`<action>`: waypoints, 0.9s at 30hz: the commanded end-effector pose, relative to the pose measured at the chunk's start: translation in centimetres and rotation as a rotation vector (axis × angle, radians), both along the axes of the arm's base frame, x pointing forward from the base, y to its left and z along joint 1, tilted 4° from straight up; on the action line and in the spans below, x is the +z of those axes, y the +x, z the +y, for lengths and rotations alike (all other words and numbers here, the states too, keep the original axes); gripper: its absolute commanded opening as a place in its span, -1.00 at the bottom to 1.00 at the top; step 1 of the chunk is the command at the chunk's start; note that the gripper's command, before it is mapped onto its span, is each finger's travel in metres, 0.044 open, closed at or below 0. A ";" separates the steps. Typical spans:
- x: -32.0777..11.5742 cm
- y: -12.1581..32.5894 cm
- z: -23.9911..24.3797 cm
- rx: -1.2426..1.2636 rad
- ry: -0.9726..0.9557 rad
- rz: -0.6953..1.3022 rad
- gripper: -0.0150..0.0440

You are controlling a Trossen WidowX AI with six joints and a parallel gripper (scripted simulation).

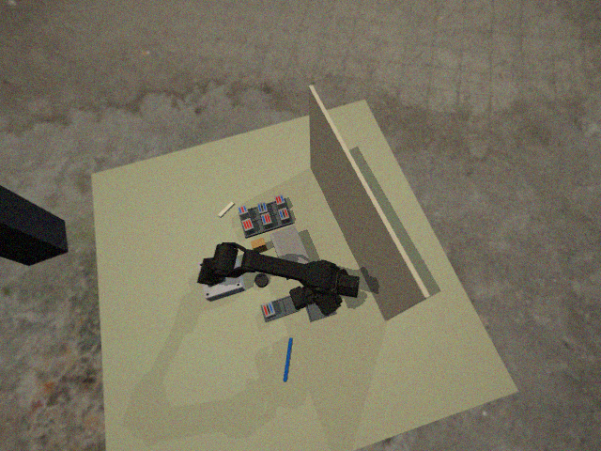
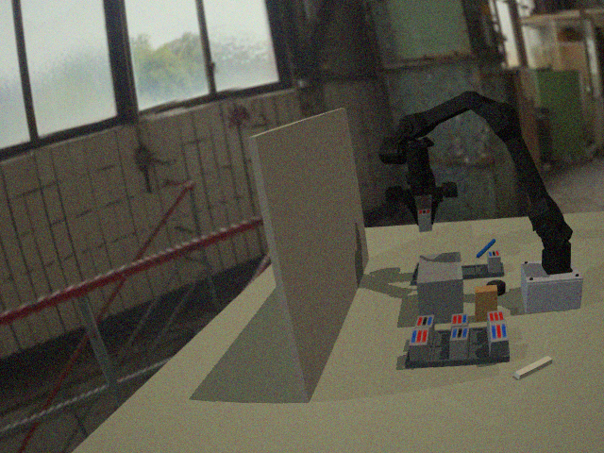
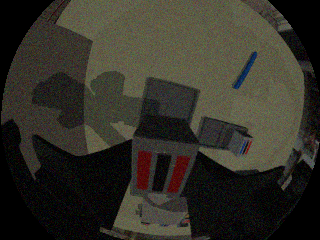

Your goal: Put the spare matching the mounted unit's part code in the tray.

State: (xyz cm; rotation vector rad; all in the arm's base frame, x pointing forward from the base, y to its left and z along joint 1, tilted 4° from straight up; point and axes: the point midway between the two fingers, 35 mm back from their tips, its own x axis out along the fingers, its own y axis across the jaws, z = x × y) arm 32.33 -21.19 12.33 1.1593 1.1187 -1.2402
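Observation:
My gripper (image 2: 425, 225) is shut on a grey unit (image 2: 425, 215) (image 3: 161, 170) with red, black and red stripes on the face seen in the wrist view. It holds the unit upright, high above the table. The shallow grey tray (image 1: 319, 314) (image 3: 172, 97) lies below and ahead of the unit in the wrist view. Beside the tray is a slotted dark base (image 1: 286, 306) (image 2: 475, 271) (image 3: 213, 133) with one striped unit (image 1: 268, 309) (image 2: 494, 263) (image 3: 242, 144) at one end. A dark rack (image 1: 266, 230) (image 2: 453, 362) holds several striped units. No printed back code is readable.
A tall panel (image 1: 354, 223) (image 2: 311, 243) stands beside the work area. A grey box (image 1: 286, 241) (image 2: 440, 293) stands between rack and tray, near an orange block (image 1: 258, 242) (image 2: 486, 303) and black cylinder (image 1: 261, 280). A blue stick (image 1: 287, 360) (image 2: 486, 247) (image 3: 245, 71) and white stick (image 1: 225, 209) (image 2: 532, 367) lie about.

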 end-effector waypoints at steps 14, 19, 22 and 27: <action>-1.9 0.0 -0.1 0.000 0.006 0.007 -0.49; -2.3 0.0 -0.2 0.000 0.006 0.007 -0.49; -2.6 0.0 -0.2 0.000 0.006 0.007 -0.49; -3.1 0.1 -0.2 0.000 0.006 0.007 -0.49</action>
